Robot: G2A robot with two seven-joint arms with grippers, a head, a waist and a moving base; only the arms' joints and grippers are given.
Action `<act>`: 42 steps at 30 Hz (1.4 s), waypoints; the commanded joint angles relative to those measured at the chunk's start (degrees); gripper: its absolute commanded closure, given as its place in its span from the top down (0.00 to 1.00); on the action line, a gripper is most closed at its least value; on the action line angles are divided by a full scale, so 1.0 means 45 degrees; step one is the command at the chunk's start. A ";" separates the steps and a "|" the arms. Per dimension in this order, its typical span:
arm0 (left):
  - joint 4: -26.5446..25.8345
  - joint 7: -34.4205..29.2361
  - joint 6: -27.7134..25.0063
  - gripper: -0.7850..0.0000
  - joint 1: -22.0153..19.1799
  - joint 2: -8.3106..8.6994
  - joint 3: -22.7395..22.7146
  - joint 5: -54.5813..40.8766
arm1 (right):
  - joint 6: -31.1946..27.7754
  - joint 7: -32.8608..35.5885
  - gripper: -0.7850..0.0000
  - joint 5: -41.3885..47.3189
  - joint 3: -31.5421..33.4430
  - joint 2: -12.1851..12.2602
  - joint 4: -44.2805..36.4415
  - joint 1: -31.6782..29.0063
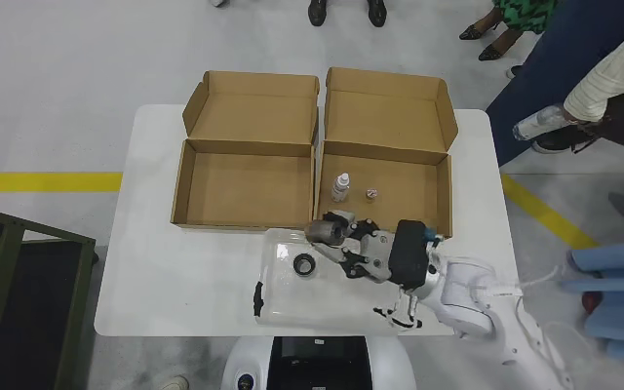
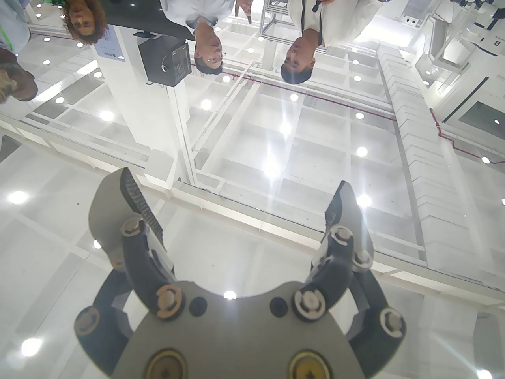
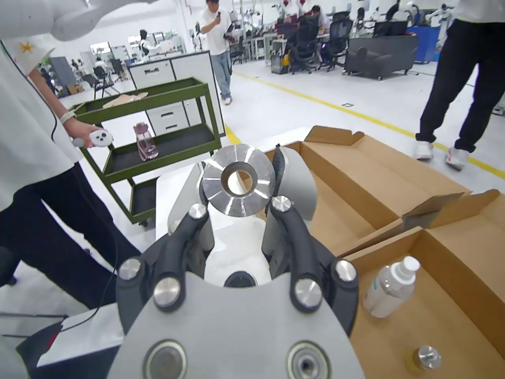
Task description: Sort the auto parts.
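A white table (image 1: 156,244) fills the middle of the top view, its far half taken by two open cardboard boxes set side by side and touching. The left box (image 1: 244,190), at centre left of the frame, shows a bare floor. The right box (image 1: 409,190), at centre right, holds two small items near its inner left wall. In front of the boxes, along the lower centre of the frame, lies a pale tray (image 1: 292,297) with dark marks at its corners.

The right arm comes in from the lower right corner of the top view and lies across the tray. The right gripper (image 3: 240,195) is closed to the width of a silver metal ring part (image 1: 324,231), clamping it by its rim with one finger on either side. The part sits raised over the tray's far edge, just in front of the wall where the two boxes meet. The right wrist view shows its machined face and round central hole.

The left gripper (image 2: 234,183) points up at a ceiling, its two ribbed fingers spread wide with nothing between them.

Inside the right box a small white bottle (image 1: 340,186) stands upright. A black ring (image 1: 305,263) rests on the tray, just left of the gripper in the top view. A small round metal piece (image 1: 370,193) stands just right of the bottle.
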 commanded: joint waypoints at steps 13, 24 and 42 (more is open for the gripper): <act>0.0000 0.0000 0.0000 1.00 0.0000 0.0000 0.0000 0.0000 | 0.0551 -0.2360 0.00 0.0059 0.1455 -0.0008 -0.0539 -0.1280; 0.0000 0.0000 0.0000 1.00 0.0000 0.0000 0.0000 0.0000 | 0.0651 -0.2673 0.00 -0.0094 0.1225 -0.0116 -0.0402 -0.1248; 0.0000 0.0000 0.0000 1.00 0.0000 0.0000 0.0000 0.0000 | 0.0872 -0.2401 0.00 -0.0023 0.1056 -0.0153 -0.0195 -0.1281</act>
